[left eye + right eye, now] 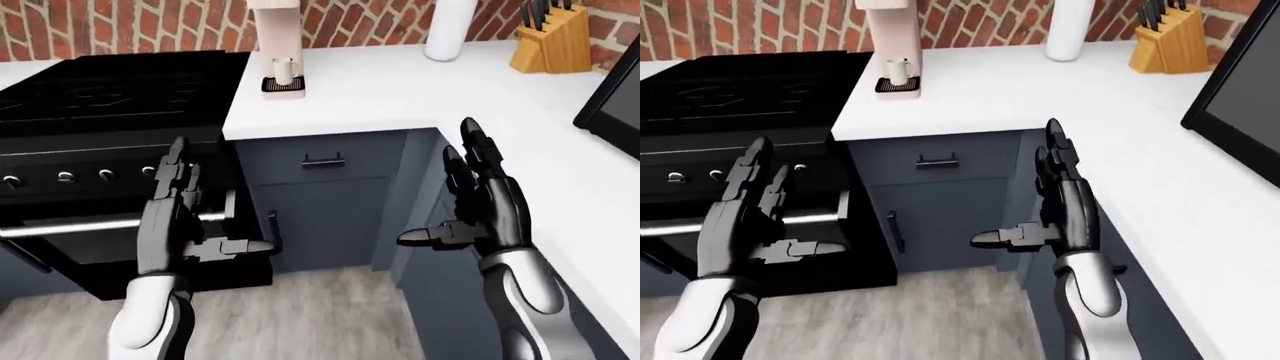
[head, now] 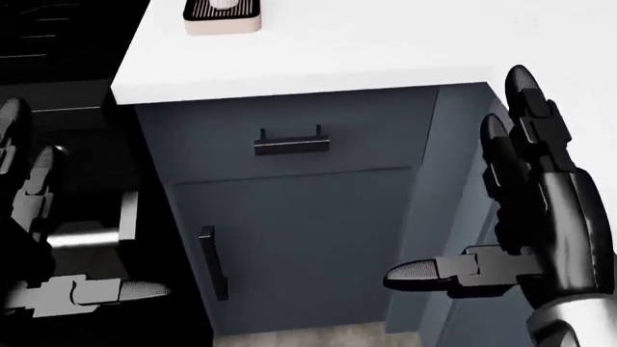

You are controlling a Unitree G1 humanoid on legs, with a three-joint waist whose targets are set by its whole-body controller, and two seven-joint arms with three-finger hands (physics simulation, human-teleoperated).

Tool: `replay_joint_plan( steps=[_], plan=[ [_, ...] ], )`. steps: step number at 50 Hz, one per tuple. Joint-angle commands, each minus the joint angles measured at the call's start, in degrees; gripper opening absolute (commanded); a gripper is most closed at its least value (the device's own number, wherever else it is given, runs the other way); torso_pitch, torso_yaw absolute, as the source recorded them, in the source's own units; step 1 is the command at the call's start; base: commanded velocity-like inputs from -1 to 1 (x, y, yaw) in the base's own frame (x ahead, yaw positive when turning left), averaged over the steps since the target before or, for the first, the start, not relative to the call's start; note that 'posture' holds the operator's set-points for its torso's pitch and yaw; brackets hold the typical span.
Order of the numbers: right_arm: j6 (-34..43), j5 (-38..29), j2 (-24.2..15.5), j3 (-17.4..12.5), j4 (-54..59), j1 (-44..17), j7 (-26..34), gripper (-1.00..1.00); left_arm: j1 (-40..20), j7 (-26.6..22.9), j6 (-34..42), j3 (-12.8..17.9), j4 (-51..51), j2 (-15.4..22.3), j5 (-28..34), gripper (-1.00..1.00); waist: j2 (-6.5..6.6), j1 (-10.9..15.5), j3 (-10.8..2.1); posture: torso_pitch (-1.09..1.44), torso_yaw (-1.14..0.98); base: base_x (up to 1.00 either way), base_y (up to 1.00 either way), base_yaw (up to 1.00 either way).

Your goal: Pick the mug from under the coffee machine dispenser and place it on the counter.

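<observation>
Your mug [image 1: 284, 71] sits upright on the drip tray [image 1: 283, 88] under the coffee machine [image 1: 274, 15], top centre of the left-eye view, well up and away from both hands. Left hand [image 1: 172, 217] and right hand [image 1: 482, 202] are both spread open, holding nothing, down by the cabinet [image 1: 325, 202]. Neither looks clearly nearer to me, and the tray holds only the mug.

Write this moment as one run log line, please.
phase: approach | mug: under coffee machine | left hand: open, empty | right hand: open, empty
</observation>
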Motion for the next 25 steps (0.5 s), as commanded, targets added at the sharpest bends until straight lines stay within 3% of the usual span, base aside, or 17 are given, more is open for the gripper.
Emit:
replay_joint_plan(
  steps=[1, 6, 9, 10, 11, 12, 14, 18, 20, 21, 22, 23, 24, 25],
  plan=[
    [-2.1, -0.2, -0.6, -1.0, -2.8, -1.3, -0.4, 1.0, -1.4, -0.3, -2.0, -0.5, -2.6, 0.1, -0.4, 1.0, -0.08, -0.3, -1.03, 0.0, 0.0, 0.12, 0.0, 0.0],
    [-1.8, -0.2, -0.5, -1.0, -3.1, -1.3, -0.4, 1.0, -1.4, -0.3, -1.8, -0.5, -2.8, 0.1, -0.4, 1.0, -3.24, -0.1, -0.39, 0.0, 0.0, 0.13, 0.0, 0.0],
    [-1.7, -0.2, -0.5, -1.0, -3.2, -1.3, -0.4, 1.0, -1.3, -0.3, -1.9, -0.5, -2.8, 0.1, -0.4, 1.0, -7.36, -0.1, -1.02, 0.0, 0.0, 0.14, 0.0, 0.0],
    [-1.6, -0.2, -0.5, -1.0, -3.3, -1.3, -0.4, 1.0, -1.3, -0.3, -1.8, -0.4, -2.9, 0.1, -0.4, 1.0, -5.02, -0.7, -0.92, 0.0, 0.0, 0.13, 0.0, 0.0],
    [-1.5, -0.2, -0.5, -1.0, -3.3, -1.4, -0.4, 1.0, -1.5, -0.3, -1.6, -0.4, -3.1, 0.2, -0.4, 1.0, -5.99, -0.4, -0.8, 0.0, 0.0, 0.12, 0.0, 0.0],
    [-1.5, -0.2, -0.5, -1.0, -3.4, -1.4, -0.4, 1.0, -1.5, -0.3, -1.5, -0.4, -3.1, 0.2, -0.5, 1.0, -5.9, -0.7, -0.81, 0.0, 0.0, 0.14, 0.0, 0.0],
    [-1.4, -0.2, -0.5, -1.0, -3.4, -1.5, -0.4, 1.0, -1.4, -0.3, -1.6, -0.4, -3.1, 0.2, -0.5, 1.0, -5.1, -0.8, -0.93, 0.0, 0.0, 0.12, 0.0, 0.0],
    [-1.2, -0.1, -0.6, -1.0, -3.5, -1.7, -0.5, 1.0, -1.7, -0.2, -1.1, -0.5, -3.4, 0.2, -0.5, 1.0, -2.61, -1.0, 0.02, 0.0, 0.0, 0.13, 0.0, 0.0],
    [-1.1, -0.1, -0.6, -1.0, -3.6, -1.7, -0.5, 1.0, -1.7, -0.2, -1.1, -0.4, -3.4, 0.2, -0.5, 1.0, -0.36, -1.2, -0.19, 0.0, 0.0, 0.14, 0.0, 0.0],
    [-0.9, 0.0, -0.6, -1.1, -3.6, -1.8, -0.5, 1.0, -1.6, -0.3, -1.1, -0.5, -3.4, 0.2, -0.5, 1.0, 1.54, -1.3, -0.83, 0.0, 0.0, 0.13, 0.0, 0.0],
    [-0.9, -0.1, -0.6, -1.1, -3.7, -1.8, -0.5, 1.0, -1.7, -0.3, -1.1, -0.5, -3.5, 0.2, -0.5, 1.0, 1.76, -1.5, -1.6, 0.0, 0.0, 0.14, 0.0, 0.0],
    [-0.9, -0.1, -0.6, -1.1, -3.7, -1.8, -0.6, 1.0, -1.6, -0.3, -1.1, -0.4, -3.5, 0.2, -0.6, 1.0, 0.66, -0.6, -0.76, 0.0, 0.0, 0.13, 0.0, 0.0],
    [-0.9, -0.1, -0.6, -1.1, -3.7, -1.8, -0.5, 1.0, -1.7, -0.3, -1.1, -0.4, -3.4, 0.2, -0.6, 1.0, 1.13, -0.9, -0.38, 0.0, 0.0, 0.12, 0.0, 0.0],
    [-0.8, 0.0, -0.7, -1.1, -3.8, -1.8, -0.6, 1.0, -1.7, -0.3, -1.1, -0.4, -3.4, 0.2, -0.6, 1.0, 0.7, -0.6, -0.5, 0.0, 0.0, 0.12, 0.0, 0.0]
  ],
)
